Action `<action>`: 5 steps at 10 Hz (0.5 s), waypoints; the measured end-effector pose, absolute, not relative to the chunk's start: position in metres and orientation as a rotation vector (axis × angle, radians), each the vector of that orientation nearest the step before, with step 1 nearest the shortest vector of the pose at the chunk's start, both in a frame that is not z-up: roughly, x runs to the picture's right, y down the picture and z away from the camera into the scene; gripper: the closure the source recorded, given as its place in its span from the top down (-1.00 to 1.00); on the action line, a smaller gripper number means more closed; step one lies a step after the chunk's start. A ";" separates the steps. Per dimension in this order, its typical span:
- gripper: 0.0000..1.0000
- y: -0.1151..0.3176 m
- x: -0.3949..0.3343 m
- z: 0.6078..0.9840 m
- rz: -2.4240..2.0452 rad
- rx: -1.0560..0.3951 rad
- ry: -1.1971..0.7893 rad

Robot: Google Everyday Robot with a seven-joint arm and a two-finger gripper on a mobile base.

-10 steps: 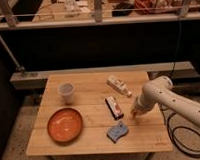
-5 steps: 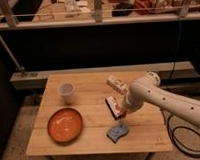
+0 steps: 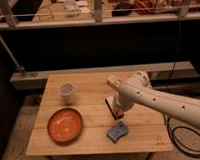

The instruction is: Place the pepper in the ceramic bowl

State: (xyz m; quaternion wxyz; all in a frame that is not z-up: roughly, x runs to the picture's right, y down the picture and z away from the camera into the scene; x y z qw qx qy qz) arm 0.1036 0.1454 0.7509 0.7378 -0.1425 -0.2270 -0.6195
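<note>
Clearly the carry has yet to reach the dish.
In the camera view, the white arm's gripper (image 3: pixel 116 112), pressed together, hangs over the flat red-and-white packet (image 3: pixel 112 105) on the wooden surface (image 3: pixel 96 139); the small orange-red pepper is hidden, perhaps pinched, and could slip short of the glossy orange ceramic bowl (image 3: pixel 65 125), well apart to the left.

A white cup (image 3: pixel 67 92) stood at ten o'clock on the wooden table (image 3: pixel 91 140), a blue sponge (image 3: pixel 118 131) lay at five o'clock, and a red-and-white packet (image 3: pixel 112 107) lay near centre.
</note>
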 end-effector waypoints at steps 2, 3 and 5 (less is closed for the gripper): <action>-0.70 0.147 0.083 0.747 -1.395 -0.303 -0.507; -0.69 0.147 0.068 0.745 -1.414 -0.296 -0.506; -0.69 0.147 0.050 0.742 -1.441 -0.282 -0.503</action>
